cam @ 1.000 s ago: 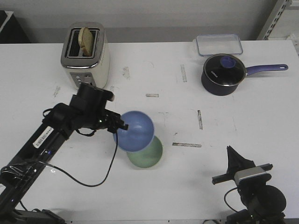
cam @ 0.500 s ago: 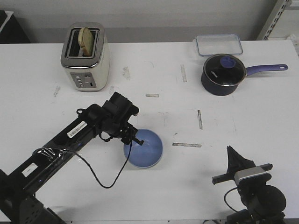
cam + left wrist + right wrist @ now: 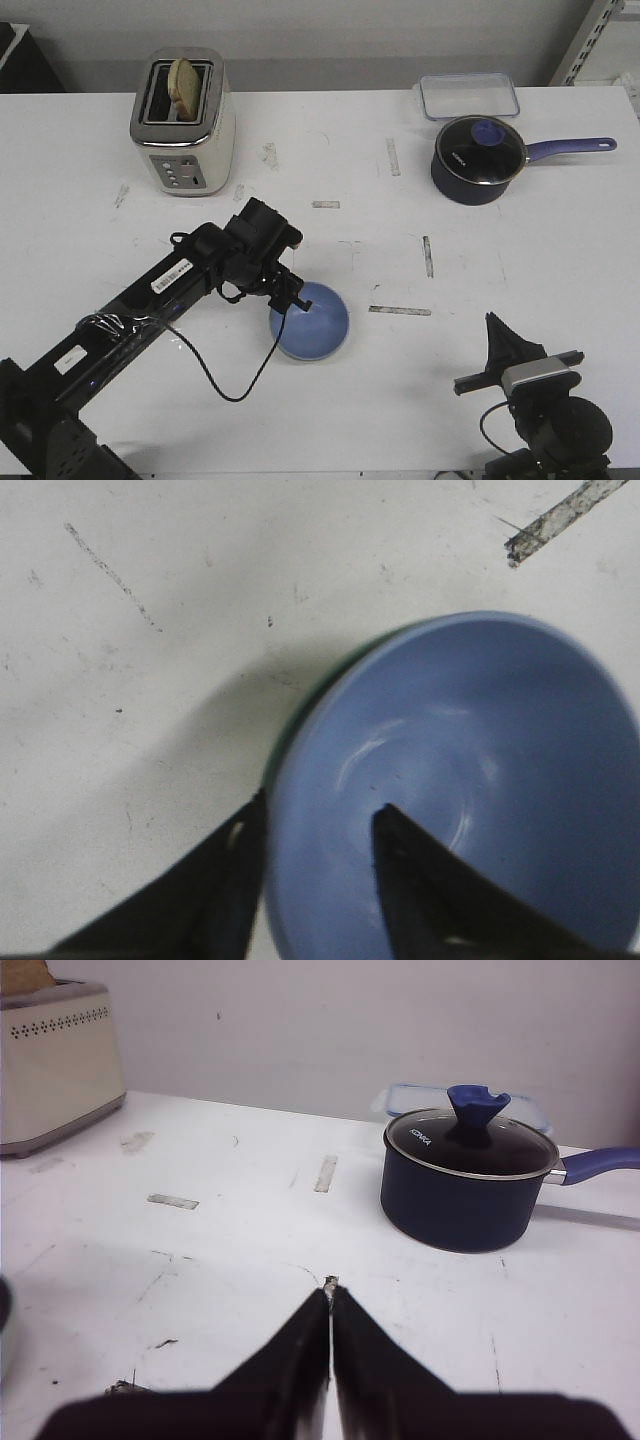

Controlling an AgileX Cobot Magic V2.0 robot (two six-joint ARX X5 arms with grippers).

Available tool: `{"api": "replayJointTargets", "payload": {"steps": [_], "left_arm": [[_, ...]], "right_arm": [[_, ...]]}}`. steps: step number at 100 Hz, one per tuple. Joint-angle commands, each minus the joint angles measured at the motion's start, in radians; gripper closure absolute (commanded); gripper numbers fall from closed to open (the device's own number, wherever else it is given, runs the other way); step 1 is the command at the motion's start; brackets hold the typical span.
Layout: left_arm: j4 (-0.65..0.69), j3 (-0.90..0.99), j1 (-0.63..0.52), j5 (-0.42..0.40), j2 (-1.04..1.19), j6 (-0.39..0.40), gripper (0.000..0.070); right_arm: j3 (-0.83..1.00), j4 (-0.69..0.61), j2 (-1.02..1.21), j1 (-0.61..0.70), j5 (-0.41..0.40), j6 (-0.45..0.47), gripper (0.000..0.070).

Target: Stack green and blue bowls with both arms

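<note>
The light blue bowl [image 3: 312, 322] sits nested in the green bowl just left of the table's middle. In the left wrist view the blue bowl [image 3: 470, 770] hides nearly all of the green bowl [image 3: 322, 685], which shows only as a thin dark green sliver at its rim. My left gripper [image 3: 291, 300] is at the blue bowl's left rim. It stands open [image 3: 320, 815], one finger outside the rim and one inside the bowl, apart from the wall. My right gripper [image 3: 490, 320] rests shut near the front right edge with nothing in it [image 3: 330, 1285].
A cream toaster [image 3: 183, 120] with a slice of bread stands at the back left. A dark navy saucepan [image 3: 478, 158] with a purple handle and a clear lidded container [image 3: 469, 95] stand at the back right. Tape marks [image 3: 399, 310] dot the white table.
The left arm has brought the blue bowl down from the air onto the green bowl, which it now covers. Over the last half second it only shifted slightly right. The right arm has not moved.
</note>
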Motion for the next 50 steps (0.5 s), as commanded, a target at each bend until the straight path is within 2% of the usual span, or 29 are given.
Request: {"api": "replayJointTargets", "payload": {"steps": [1, 9, 23, 35, 42, 50], "left_arm": [[-0.003, 0.015, -0.008, 0.002, 0.018, 0.002, 0.0196], [-0.005, 0.018, -0.008, 0.001, 0.016, 0.002, 0.0127], [-0.029, 0.050, -0.001, -0.011, 0.003, 0.005, 0.0129], [-0.045, 0.110, 0.003, -0.093, -0.012, 0.012, 0.0152], [-0.064, 0.156, 0.015, -0.157, -0.021, 0.026, 0.0271], [-0.085, 0.203, 0.032, -0.212, -0.034, 0.039, 0.0504]], "right_arm": [[0.004, 0.010, 0.001, 0.002, -0.003, -0.003, 0.0700], [0.004, 0.010, 0.001, 0.002, -0.003, -0.003, 0.0700], [0.004, 0.010, 0.001, 0.002, -0.003, -0.003, 0.0700], [0.004, 0.010, 0.001, 0.002, -0.003, -0.003, 0.0700], [0.004, 0.010, 0.001, 0.002, -0.003, -0.003, 0.0700], [0.004, 0.010, 0.001, 0.002, -0.003, -0.003, 0.0700]]}}
